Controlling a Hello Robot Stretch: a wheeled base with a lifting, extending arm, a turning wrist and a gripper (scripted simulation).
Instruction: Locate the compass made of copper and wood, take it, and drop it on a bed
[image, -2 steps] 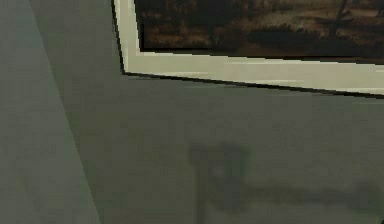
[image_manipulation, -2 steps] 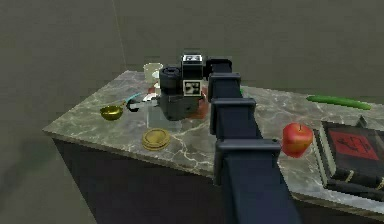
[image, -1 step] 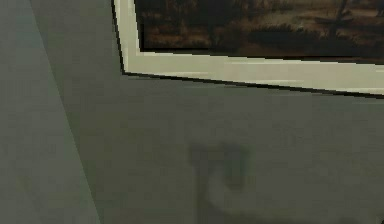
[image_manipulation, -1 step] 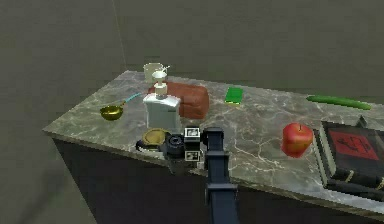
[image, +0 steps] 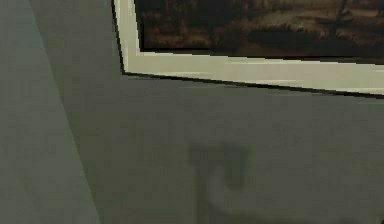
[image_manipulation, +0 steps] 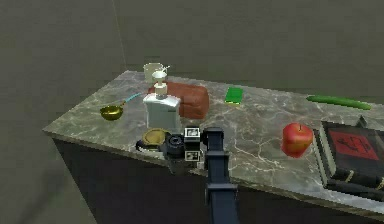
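Lying flat, round coppery compass on countertop

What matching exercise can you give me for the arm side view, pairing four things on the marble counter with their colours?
Things:
1. apple
2. small bowl
3. book
4. soap dispenser

Colours:
A. golden
B. white
C. red
D. mostly black

Pairs: 1-C, 2-A, 3-D, 4-B
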